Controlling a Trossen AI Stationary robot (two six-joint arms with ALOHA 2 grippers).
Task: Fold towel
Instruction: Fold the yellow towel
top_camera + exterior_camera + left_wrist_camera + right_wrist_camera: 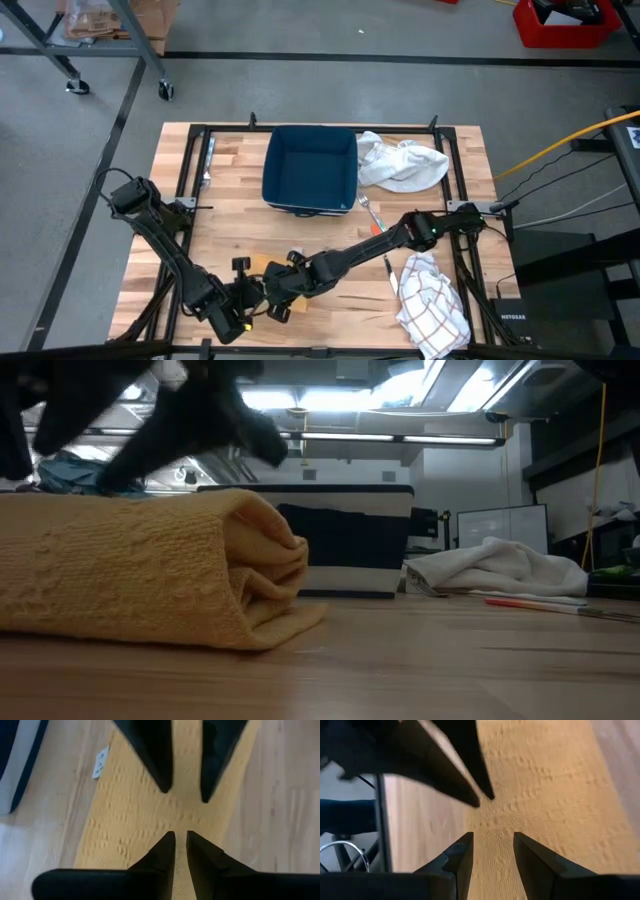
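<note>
The yellow towel (150, 570) lies folded in several layers near the table's front left, its rounded fold end toward the right in the low view. In the high view both arms hide most of the towel (256, 266). My left gripper (181, 837) hovers over its ribbed top with only a narrow gap between the fingertips and nothing in it. My right gripper (493, 837) faces it from the other side, open, over the same towel. In the high view the left gripper (250, 300) and the right gripper (280, 290) stand close together.
A blue bin (310, 170) stands at the table's far middle, with a white cloth (400, 165) at its right. A checked cloth (430, 305) lies at the front right. A fork (370, 212) and a pen (388, 268) lie between them.
</note>
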